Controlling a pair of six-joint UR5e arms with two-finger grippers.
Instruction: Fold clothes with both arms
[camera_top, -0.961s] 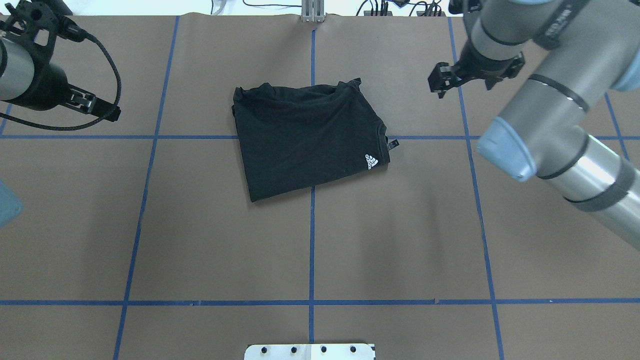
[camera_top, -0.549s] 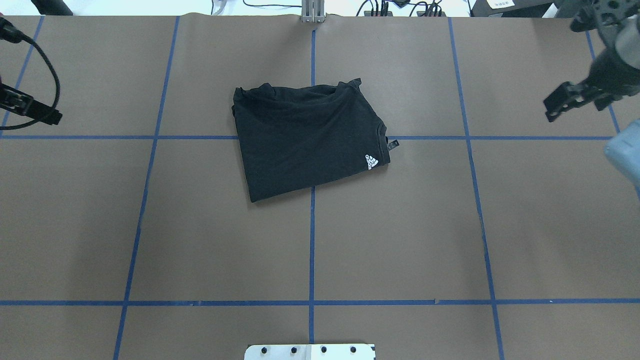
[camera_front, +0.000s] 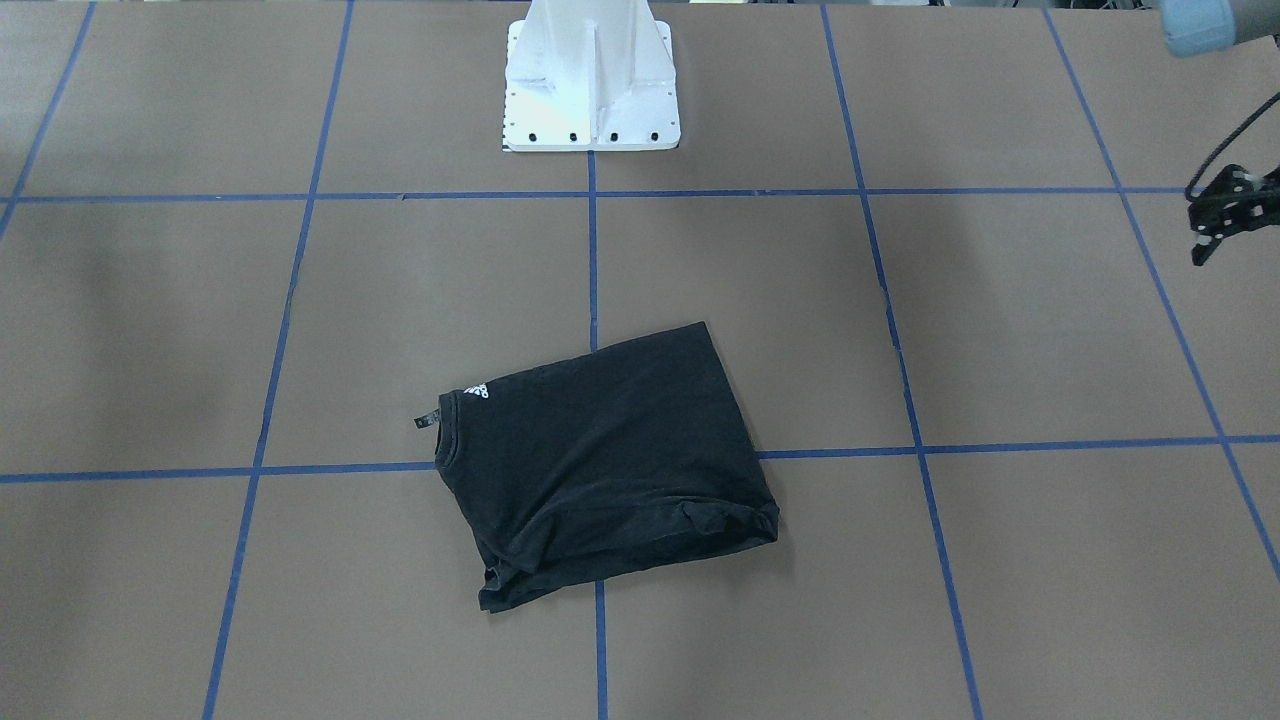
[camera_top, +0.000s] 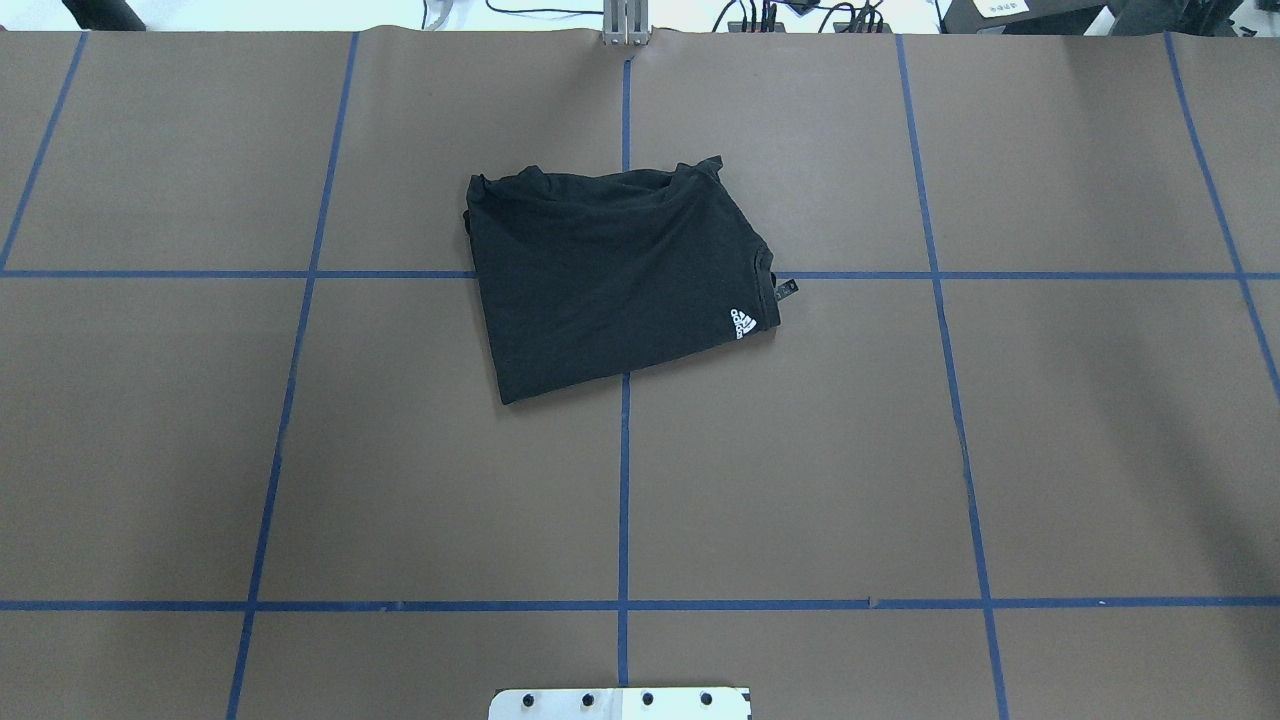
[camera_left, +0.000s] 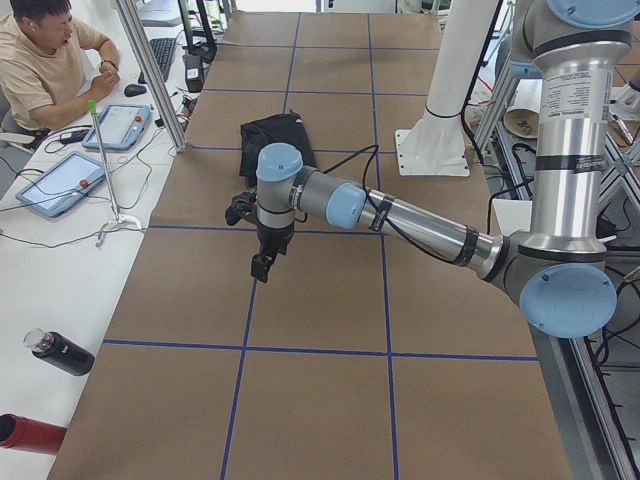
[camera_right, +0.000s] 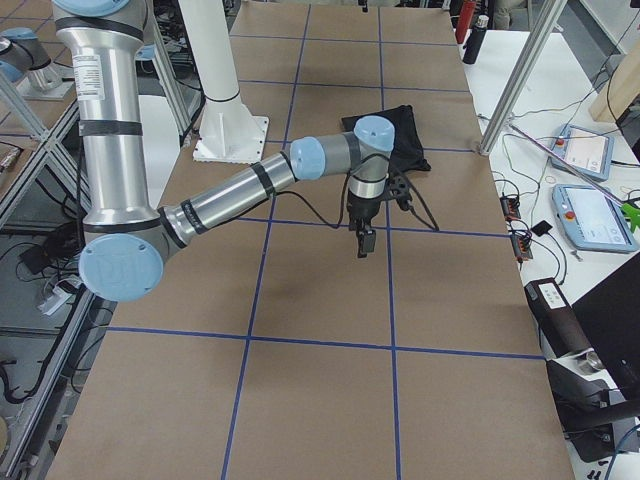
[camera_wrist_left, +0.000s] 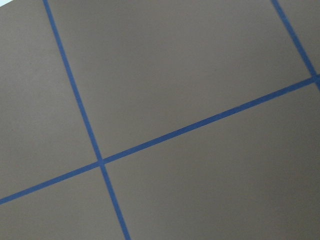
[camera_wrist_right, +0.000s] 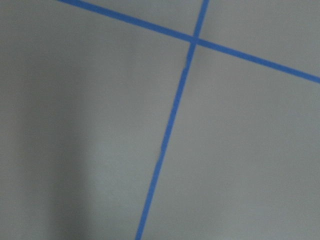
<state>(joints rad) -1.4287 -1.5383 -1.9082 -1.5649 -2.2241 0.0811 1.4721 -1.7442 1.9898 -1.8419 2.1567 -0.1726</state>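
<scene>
Hovering over the table (camera_top: 800, 450) with left gripper (camera_left: 262, 266) and right gripper (camera_right: 364, 241), both well apart from the folded T-shirt (camera_top: 620, 275); jaws unreadable.

The left gripper (camera_front: 1215, 225) is cut off at the front-facing view's right edge, jaws unreadable. The right gripper (camera_right: 363, 243), mid-frame in the right-side view, is too small to judge.

T-shirt (camera_top: 620, 275): all black from here, tiny white logo (camera_top: 742, 323) in one corner
table cover (camera_top: 300, 450): flat brown, blue tape lines (camera_top: 623, 500) making a big grid
left arm (camera_left: 420, 225), right arm (camera_right: 230, 195): silver-grey tubes, light blue joint caps
pedestal (camera_front: 590, 80): white
side bench: black bottle (camera_left: 62, 353), red bottle (camera_left: 28, 434)
</scene>
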